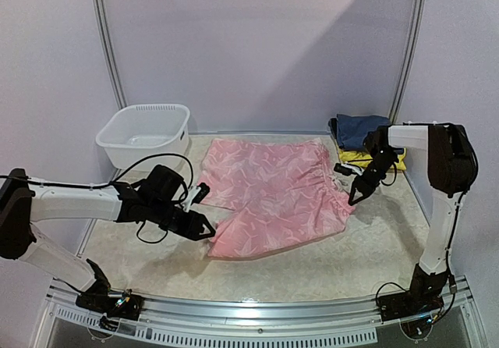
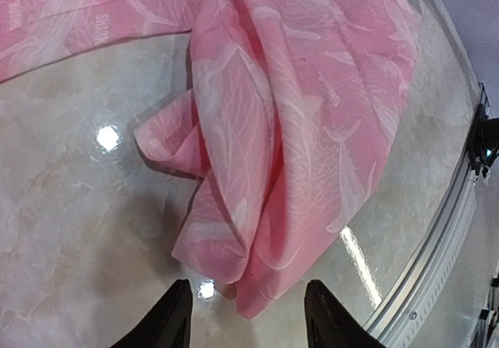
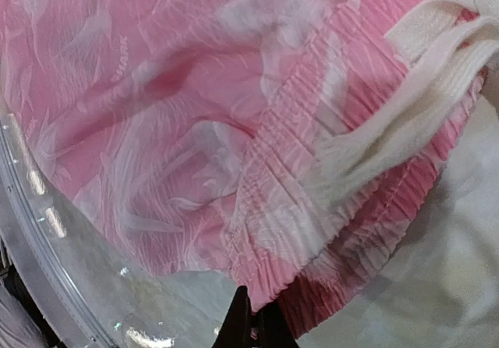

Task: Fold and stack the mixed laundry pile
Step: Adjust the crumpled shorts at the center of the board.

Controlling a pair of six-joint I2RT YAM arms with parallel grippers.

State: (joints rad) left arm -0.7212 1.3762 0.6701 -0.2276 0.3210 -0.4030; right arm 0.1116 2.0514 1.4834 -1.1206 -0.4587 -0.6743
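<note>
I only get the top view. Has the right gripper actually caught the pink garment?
Observer: Yes. The right wrist view shows the right gripper shut on the elastic waistband of the pink garment.
Operator: And the left gripper?
Observer: The left gripper is open, its fingers on either side of a bunched hem corner.
Operator: Anything else at the waistband?
Observer: A white drawstring lies loose across it.

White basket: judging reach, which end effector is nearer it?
Left. The left end effector is just in front of the white basket, by the pink garment; the right end effector is across that garment, at its waistband.
</note>
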